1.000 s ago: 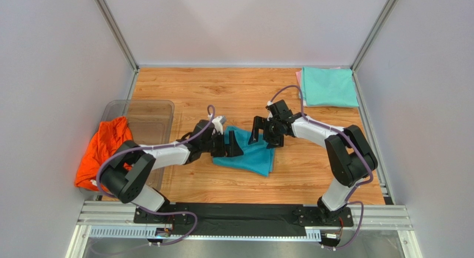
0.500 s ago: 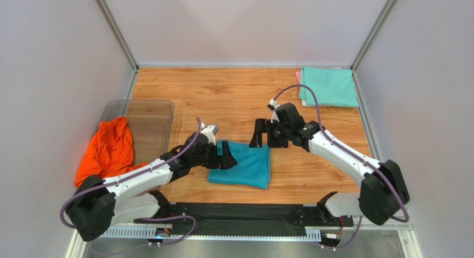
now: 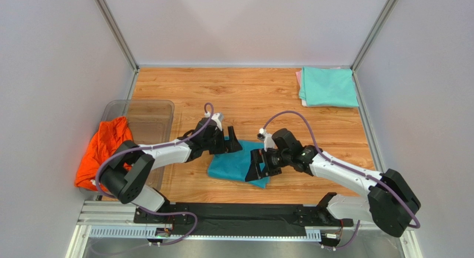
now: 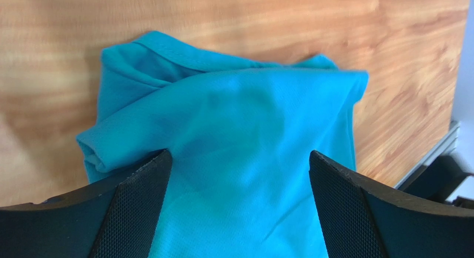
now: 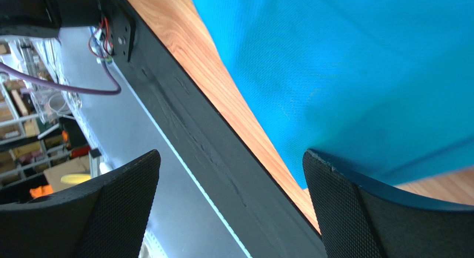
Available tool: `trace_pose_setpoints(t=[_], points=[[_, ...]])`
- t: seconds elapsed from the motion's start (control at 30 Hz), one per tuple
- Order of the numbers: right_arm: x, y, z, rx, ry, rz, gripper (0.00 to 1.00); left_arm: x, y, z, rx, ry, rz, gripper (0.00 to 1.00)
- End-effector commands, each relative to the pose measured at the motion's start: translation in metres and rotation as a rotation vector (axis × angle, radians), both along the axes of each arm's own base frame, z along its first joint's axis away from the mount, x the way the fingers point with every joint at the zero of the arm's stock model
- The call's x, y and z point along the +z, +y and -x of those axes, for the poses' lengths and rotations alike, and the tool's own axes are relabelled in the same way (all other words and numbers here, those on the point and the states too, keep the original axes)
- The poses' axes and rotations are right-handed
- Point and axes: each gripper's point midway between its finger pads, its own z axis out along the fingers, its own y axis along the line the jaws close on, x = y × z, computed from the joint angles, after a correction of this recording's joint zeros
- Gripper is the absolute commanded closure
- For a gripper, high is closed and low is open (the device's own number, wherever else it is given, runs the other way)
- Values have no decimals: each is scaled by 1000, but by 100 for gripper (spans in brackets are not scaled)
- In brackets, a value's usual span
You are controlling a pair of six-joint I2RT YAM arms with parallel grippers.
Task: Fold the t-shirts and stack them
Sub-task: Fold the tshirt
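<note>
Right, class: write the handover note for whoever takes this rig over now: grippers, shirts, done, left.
Left gripper: open, over the far-left edge of the teal shirt, holding nothing.
Right gripper: open, at its near-right edge, holding nothing.
Teal shirt: mid-table, partly folded, rumpled.
Orange shirt: unfolded, draped over the clear tub's left side.
Mint shirt: folded, far right corner, on the pink shirt, only an edge showing.
Done: mint stacked on pink.
Left: finish teal, fold orange, stack both.
</note>
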Motion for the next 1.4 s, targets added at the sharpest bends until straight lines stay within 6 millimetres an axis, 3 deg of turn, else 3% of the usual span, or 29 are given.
trace_pose_setpoints(t=[0.0, 0.07, 0.2, 0.33, 0.37, 0.43, 0.47, 0.5, 0.53, 0.57, 0.6, 0.63, 0.7, 0.73, 0.87, 0.97, 1.17, 1.27, 1.37], points=[[1, 20, 0, 30, -5, -83, 0, -9, -7, -5, -8, 25, 35, 0], [-19, 15, -2, -8, 27, -19, 0, -14, -4, 0, -9, 45, 31, 0], [-41, 5, -4, -58, 56, 71, 0, -15, 8, 6, 23, 42, 0, 0], [-47, -8, -12, -104, 18, 150, 0, -2, 27, 8, 58, -1, -66, 0], [-49, -14, -10, -106, 20, 182, 0, 14, 29, 7, 67, -38, -59, 0], [-33, -14, -17, -112, -27, 174, 0, 21, 41, 11, 84, -45, -101, 0], [-30, -19, -16, -105, -39, 198, 0, 43, 44, 7, 99, -99, -86, 0], [-21, -19, -17, -100, -61, 192, 0, 52, 46, 9, 98, -114, -87, 0], [3, -16, -27, -114, -125, 159, 0, 56, 54, 15, 95, -110, -116, 0], [16, -18, -30, -123, -161, 151, 0, 81, 56, 14, 105, -163, -89, 0], [25, -24, -29, -119, -189, 166, 0, 84, 66, 20, 118, -159, -122, 0], [46, -30, -36, -159, -264, 150, 0, 109, 70, 24, 119, -218, -89, 0], [85, -45, -47, -246, -377, 136, 0, 121, 93, 28, 188, -254, -134, 0], [96, -51, -50, -284, -406, 135, 0, 141, 102, 33, 213, -310, -111, 0], [125, -79, -62, -474, -498, 115, 0, 157, 141, 50, 346, -357, -129, 0], [115, -92, -69, -553, -511, 151, 0, 149, 157, 64, 381, -346, -138, 0], [80, -87, -72, -539, -433, 246, 0, 113, 177, 78, 440, -289, -196, 0], [60, -85, -80, -572, -387, 320, 0, 110, 171, 78, 418, -300, -161, 0], [41, -78, -89, -591, -343, 366, 1, 109, 177, 79, 442, -303, -172, 0]])
